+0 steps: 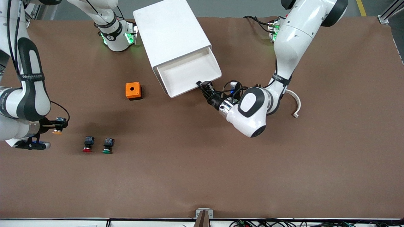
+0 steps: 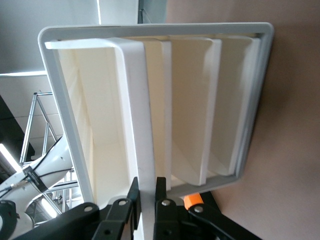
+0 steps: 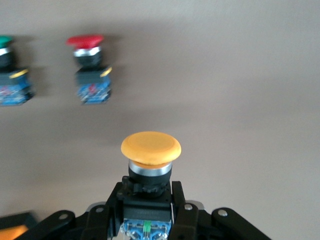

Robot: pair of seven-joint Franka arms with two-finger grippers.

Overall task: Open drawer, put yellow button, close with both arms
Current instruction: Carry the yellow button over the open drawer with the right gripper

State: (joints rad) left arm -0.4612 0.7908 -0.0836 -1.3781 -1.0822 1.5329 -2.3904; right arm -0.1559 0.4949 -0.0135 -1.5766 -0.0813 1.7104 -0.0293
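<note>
The left gripper (image 1: 202, 85) was clamped on the front lip of the drawer (image 1: 189, 74), which stood pulled out of the white cabinet (image 1: 172, 34); the right gripper (image 1: 60, 125) hung over the surface (image 1: 202, 164) at the right arm's end — jaws closed on the yellow button (image 3: 150, 148); the red button (image 1: 87, 144) and green button (image 1: 108, 146) lay side by side nearby; an orange cube (image 1: 133, 90) sat near the cabinet.

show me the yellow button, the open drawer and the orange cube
yellow button (image 3: 150, 148): right wrist view, on its cap, body held in the right gripper (image 3: 148, 200).
drawer (image 1: 189, 73): front view, on its bare floor.
orange cube (image 1: 133, 90): front view, on its top face.
</note>
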